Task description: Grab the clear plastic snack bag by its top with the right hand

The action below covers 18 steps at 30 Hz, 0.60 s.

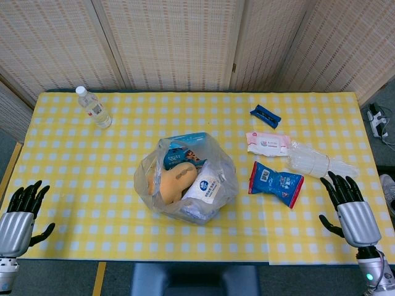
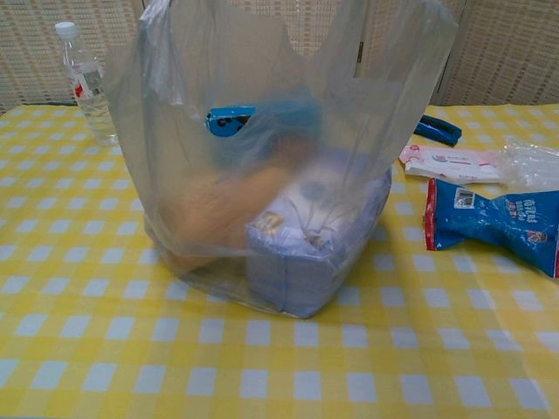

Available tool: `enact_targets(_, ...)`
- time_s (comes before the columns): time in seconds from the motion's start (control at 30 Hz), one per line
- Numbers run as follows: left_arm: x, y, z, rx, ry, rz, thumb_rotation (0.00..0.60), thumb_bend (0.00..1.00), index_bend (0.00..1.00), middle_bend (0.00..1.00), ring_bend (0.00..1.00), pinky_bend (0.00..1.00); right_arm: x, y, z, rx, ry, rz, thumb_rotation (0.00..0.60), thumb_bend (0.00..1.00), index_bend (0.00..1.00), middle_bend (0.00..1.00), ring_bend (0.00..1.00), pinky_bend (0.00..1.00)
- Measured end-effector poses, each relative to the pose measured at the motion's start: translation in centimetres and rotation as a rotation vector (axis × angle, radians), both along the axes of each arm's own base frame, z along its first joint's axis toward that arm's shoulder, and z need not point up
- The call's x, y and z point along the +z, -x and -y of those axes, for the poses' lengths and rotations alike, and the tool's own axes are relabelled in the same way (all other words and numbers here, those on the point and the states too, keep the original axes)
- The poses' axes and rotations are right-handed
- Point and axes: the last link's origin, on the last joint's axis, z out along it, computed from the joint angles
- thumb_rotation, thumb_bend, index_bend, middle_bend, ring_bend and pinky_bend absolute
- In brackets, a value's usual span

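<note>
The clear plastic snack bag (image 1: 185, 179) stands near the middle of the yellow checked table (image 1: 92, 179), holding an orange item, a blue pack and a white pack. In the chest view the bag (image 2: 271, 166) fills the centre, its handles reaching up past the frame's top. My right hand (image 1: 350, 206) hovers at the table's front right corner, fingers spread, holding nothing, well to the right of the bag. At the front left edge my left hand (image 1: 21, 216) is likewise spread and empty. Neither hand shows in the chest view.
A water bottle (image 1: 94, 107) stands at the back left. Right of the bag lie a blue snack packet (image 1: 275, 183), a pink-white wipes pack (image 1: 268, 143), a crumpled clear wrapper (image 1: 318, 161) and a small blue object (image 1: 265, 116).
</note>
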Motion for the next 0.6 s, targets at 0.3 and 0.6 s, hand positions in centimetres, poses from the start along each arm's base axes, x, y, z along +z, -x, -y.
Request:
enact_targets(0.3, 0.0, -0.1, -0.1, 0.01, -0.001, 0.005, 0.6, 0.29, 0.02, 0.02, 0.0, 0.0, -0.2, -0.3, -0.2, 0.021, -0.043, 0.027, 0.6, 0.28, 0.0, 0.0, 0.0, 0.0)
enact_targets(0.6, -0.1, -0.3, -0.2, 0.002, 0.011, 0.018, 0.6, 0.29, 0.02, 0.02, 0.0, 0.0, -0.6, -3.6, 1.3, 0.266, -0.178, 0.186, 0.6, 0.28, 0.0, 0.0, 0.0, 0.0)
